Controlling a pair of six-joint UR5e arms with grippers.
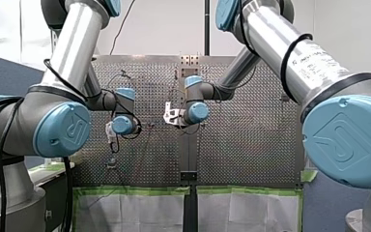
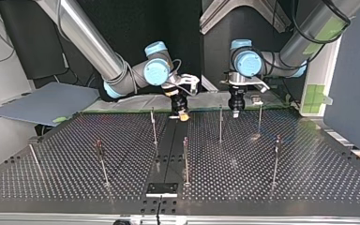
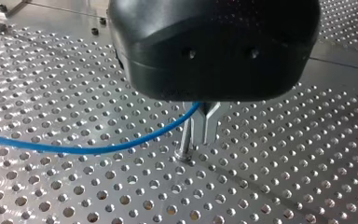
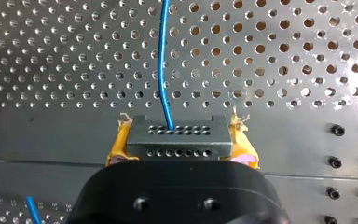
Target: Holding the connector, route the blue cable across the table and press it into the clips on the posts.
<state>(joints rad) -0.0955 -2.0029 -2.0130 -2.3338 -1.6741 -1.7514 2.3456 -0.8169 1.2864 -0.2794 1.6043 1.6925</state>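
The connector (image 4: pixel 176 140) is a small grey block with three rows of little round holes. My right claw (image 4: pixel 179 142) pinches it from both sides with its yellow pads (image 4: pixel 116 148), which look worn and torn at the edges. The blue cable (image 4: pixel 163 60) is thin, smooth and bright blue. It comes out of one hole in the row farthest from the claw. From there it runs away ahead of the claw over the table (image 4: pixel 284 56) with a soft bend. Another short bit of blue cable shows down beside the claw's black body.

In the left wrist view the blue cable (image 3: pixel 74 149) makes a long low curve over the table's holes and rises up into my left claw (image 3: pixel 204 127). Its two metal fingers (image 3: pixel 213 122) are pressed close, with only a thin slit between them. The cable goes in at their top, so they seem to pinch it. A thin metal post (image 3: pixel 184 140) stands just beside the fingers; I cannot tell if it touches them.

In the top view both claws hang low at the far edge of the table. My right claw (image 2: pixel 183 114) is at the middle and my left claw (image 2: pixel 236 110) is to its right. Thin posts stand on the table nearer the camera, and one post (image 2: pixel 221 123) is just left of my left claw. The cable is too thin to see there.
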